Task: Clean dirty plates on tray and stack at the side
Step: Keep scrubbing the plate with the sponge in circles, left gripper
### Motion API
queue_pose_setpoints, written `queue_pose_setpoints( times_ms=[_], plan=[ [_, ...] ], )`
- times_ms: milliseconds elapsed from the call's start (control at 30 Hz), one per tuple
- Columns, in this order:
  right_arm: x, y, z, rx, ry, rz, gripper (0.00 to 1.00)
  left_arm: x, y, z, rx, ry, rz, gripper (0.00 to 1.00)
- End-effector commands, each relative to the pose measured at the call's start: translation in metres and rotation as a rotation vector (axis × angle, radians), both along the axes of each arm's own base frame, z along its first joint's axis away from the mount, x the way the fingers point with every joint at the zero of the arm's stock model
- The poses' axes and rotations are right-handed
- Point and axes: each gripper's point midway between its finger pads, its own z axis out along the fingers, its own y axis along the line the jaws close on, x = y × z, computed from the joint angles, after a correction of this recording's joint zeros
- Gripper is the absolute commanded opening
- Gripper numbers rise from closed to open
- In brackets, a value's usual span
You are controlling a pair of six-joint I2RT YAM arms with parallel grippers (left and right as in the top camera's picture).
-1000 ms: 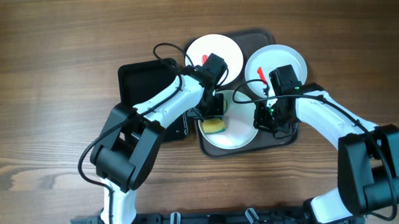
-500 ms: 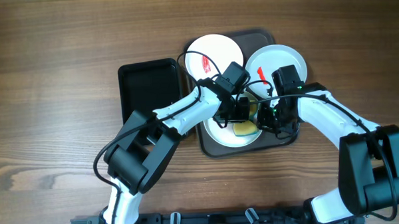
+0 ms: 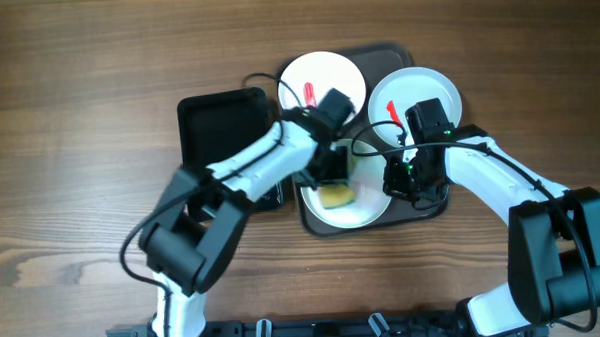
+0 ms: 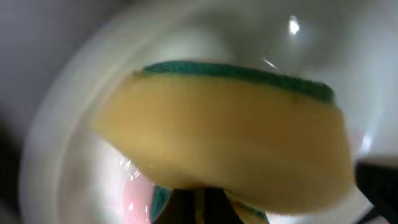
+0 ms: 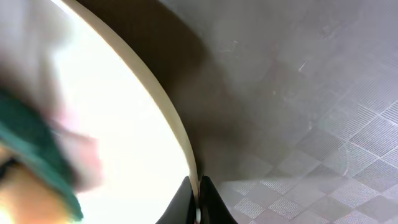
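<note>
The brown wood-grain table (image 3: pixel 77 76) carries a large flat dark grey-brown tray (image 3: pixel 388 55). The left gripper (image 3: pixel 329 175) is clamped on a yellow sponge with a green scouring face (image 3: pixel 334 195), pressing it onto the round white front plate (image 3: pixel 366 208) directly beneath. The right gripper (image 3: pixel 400 180), at that plate's right edge, is pinched together on its rim. Beyond both grippers lie a second white plate (image 3: pixel 327 72) and a pale plate (image 3: pixel 432 89), each with a red smear. A glossy black tub (image 3: pixel 219 131) sits left of the left gripper.

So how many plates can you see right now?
3: the back-left plate, red-smeared; the back-right plate, red-smeared; the front plate under the sponge. All on the tray. Any stacked beneath would be hidden.
</note>
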Motion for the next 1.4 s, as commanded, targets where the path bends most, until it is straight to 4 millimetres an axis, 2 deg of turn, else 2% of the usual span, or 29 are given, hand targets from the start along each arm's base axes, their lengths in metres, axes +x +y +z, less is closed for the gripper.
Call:
queue_pose_setpoints(
  times_ms=[0,133,233,333,400,500,567,633,700,833,867,967,1033,1133,1233,1367],
  plan=[
    [0.000,-0.005,0.000,-0.019,-0.012,0.007,0.04,0.024,0.025,0.028,0.009,-0.112,0.046,0.04],
    [0.000,-0.005,0.000,-0.019,-0.012,0.007,0.04,0.022,0.005,0.065,-0.178,-0.107,0.035,0.04],
    [0.000,-0.005,0.000,-0.019,-0.011,0.007,0.04,0.023,0.004,0.092,-0.276,-0.115,0.018,0.04],
    [0.000,-0.005,0.000,-0.019,-0.011,0.008,0.04,0.032,0.024,0.111,-0.293,-0.144,0.064,0.04],
    [0.000,-0.005,0.000,-0.019,-0.011,0.007,0.04,0.041,0.045,0.123,-0.294,-0.183,0.083,0.04],
    [0.000,-0.005,0.000,-0.019,-0.013,0.008,0.04,0.051,0.068,0.131,-0.289,-0.213,0.118,0.04],
    [0.001,-0.005,0.000,-0.018,-0.016,0.007,0.04,0.054,0.076,0.131,-0.285,-0.209,0.139,0.04],
    [0.002,-0.004,0.000,-0.018,-0.018,0.006,0.04,0.050,0.073,0.129,-0.280,-0.202,0.121,0.04],
    [0.001,-0.004,0.000,-0.016,-0.017,0.007,0.04,0.043,0.061,0.127,-0.272,-0.210,0.060,0.04],
    [0.001,-0.001,0.001,0.003,-0.013,0.008,0.04,0.027,0.036,0.109,-0.145,-0.234,-0.021,0.74],
    [0.001,-0.001,0.001,0.004,-0.014,0.009,0.04,0.021,0.029,0.102,-0.124,-0.220,-0.019,0.77],
    [0.001,-0.001,0.001,0.004,-0.013,0.008,0.04,0.008,0.013,0.081,-0.100,-0.143,0.034,0.78],
    [0.001,-0.001,0.001,0.003,-0.012,0.008,0.04,-0.001,0.005,0.060,-0.071,-0.070,0.094,0.77],
    [0.001,-0.001,0.001,0.003,-0.012,0.009,0.04,-0.013,-0.004,0.034,-0.033,-0.009,0.099,0.68],
    [0.001,-0.001,0.001,0.004,-0.014,0.009,0.04,-0.019,-0.012,0.018,-0.012,0.009,0.075,0.59],
    [0.001,-0.001,0.001,0.004,-0.014,0.008,0.04,-0.018,-0.001,-0.002,0.109,-0.028,0.097,0.55]
  ],
)
